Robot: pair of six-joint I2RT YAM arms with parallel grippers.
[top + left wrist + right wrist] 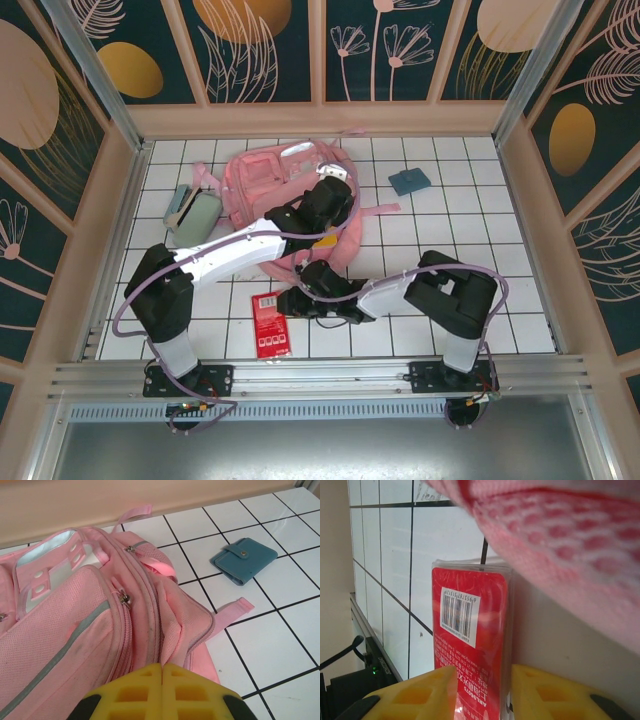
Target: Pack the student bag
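Student bag (275,175) lies on the white-tiled table (460,240), upper centre of the top view. Left claw (162,672) hangs above it, fingers pressed together. Right claw (482,675) straddles a red packet (470,610); whether it actually grips, I cannot tell.

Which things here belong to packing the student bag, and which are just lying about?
In the job: pink backpack; red barcoded packet, between the fingers of the right gripper.
Lying about, untouched, probably still to pack: mint-green pencil case left of the backpack; blue snap wallet to its right.
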